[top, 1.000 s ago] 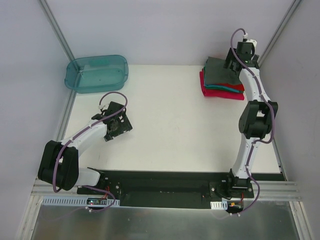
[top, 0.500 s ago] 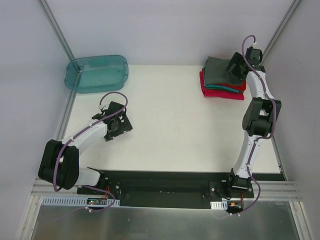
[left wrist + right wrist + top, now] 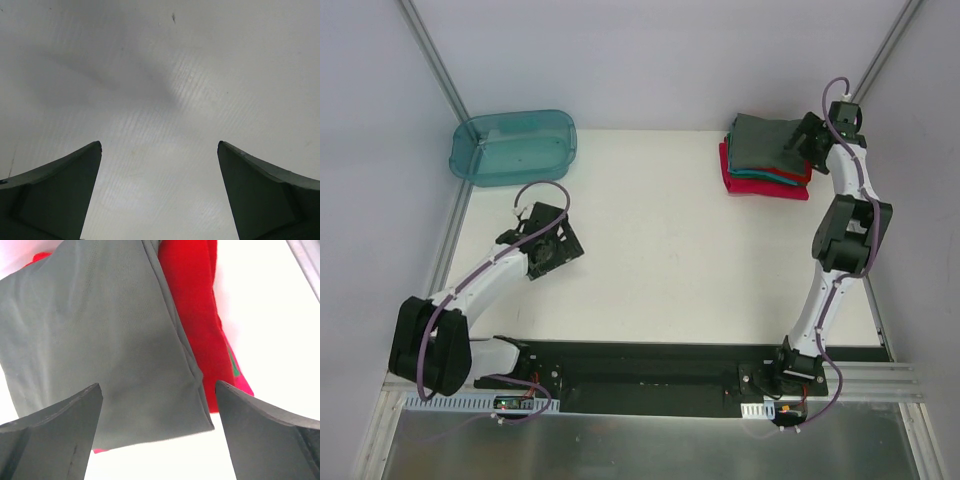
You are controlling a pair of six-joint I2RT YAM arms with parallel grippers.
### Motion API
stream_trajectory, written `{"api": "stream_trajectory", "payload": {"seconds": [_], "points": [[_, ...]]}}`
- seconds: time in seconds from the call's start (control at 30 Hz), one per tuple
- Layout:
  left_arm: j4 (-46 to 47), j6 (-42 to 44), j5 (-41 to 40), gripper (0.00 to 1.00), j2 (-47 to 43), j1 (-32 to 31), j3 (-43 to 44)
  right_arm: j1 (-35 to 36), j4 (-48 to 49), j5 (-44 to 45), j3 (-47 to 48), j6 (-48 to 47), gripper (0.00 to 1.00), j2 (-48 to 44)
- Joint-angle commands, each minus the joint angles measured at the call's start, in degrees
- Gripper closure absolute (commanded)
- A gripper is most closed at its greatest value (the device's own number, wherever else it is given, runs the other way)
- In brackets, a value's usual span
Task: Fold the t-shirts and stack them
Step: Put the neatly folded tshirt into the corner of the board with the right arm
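Note:
A stack of folded t-shirts sits at the table's far right. The dark grey t-shirt (image 3: 760, 137) lies on top of teal, red (image 3: 740, 182) and magenta-pink ones. In the right wrist view the grey shirt (image 3: 100, 340) covers a red one (image 3: 192, 315), with a pink edge (image 3: 244, 385) showing. My right gripper (image 3: 806, 137) is open and empty over the stack's right edge; it also shows in the right wrist view (image 3: 157, 387). My left gripper (image 3: 552, 252) is open and empty over bare table at the left; it also shows in the left wrist view (image 3: 159, 145).
A translucent teal plastic tub (image 3: 513, 147) stands at the far left corner. White walls with metal frame posts close in the table's left, back and right sides. A black base plate (image 3: 640, 375) runs along the near edge.
My right gripper has lowered over the stack's right edge. My left arm has shifted slightly to the left.

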Motion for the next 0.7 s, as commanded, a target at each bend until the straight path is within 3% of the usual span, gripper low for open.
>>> {"api": "stream_trajectory", "payload": {"seconds": [0.0,0.07,0.23,0.4,0.57,0.67], "points": [[-1.6,1.1,1.5,0.01,-7.2,0.9,0.1,-0.6,-2.4,0.9,-1.8,-2.6,0.04,-12.8],[-2.3,1.1,2.1,0.01,-10.6,0.9,-0.8,-0.6,-2.3,1.6,-7.0,-2.2,0.04,-19.3],[-4.5,0.7,2.9,0.01,-20.9,0.9,-3.4,1.7,1.8,2.8,-31.6,0.9,0.04,-40.9],[-7.7,0.0,3.7,0.01,-30.3,0.9,-5.6,11.1,2.3,10.8,-54.4,-0.9,0.04,-63.3],[-7.7,-1.4,4.4,0.01,-36.9,0.8,-10.2,14.7,6.5,1.6,-78.4,3.2,0.04,-83.7],[-7.7,-2.3,4.0,0.01,-38.7,0.8,-11.3,14.9,5.9,-1.1,-86.9,2.4,0.04,-94.3]]}}
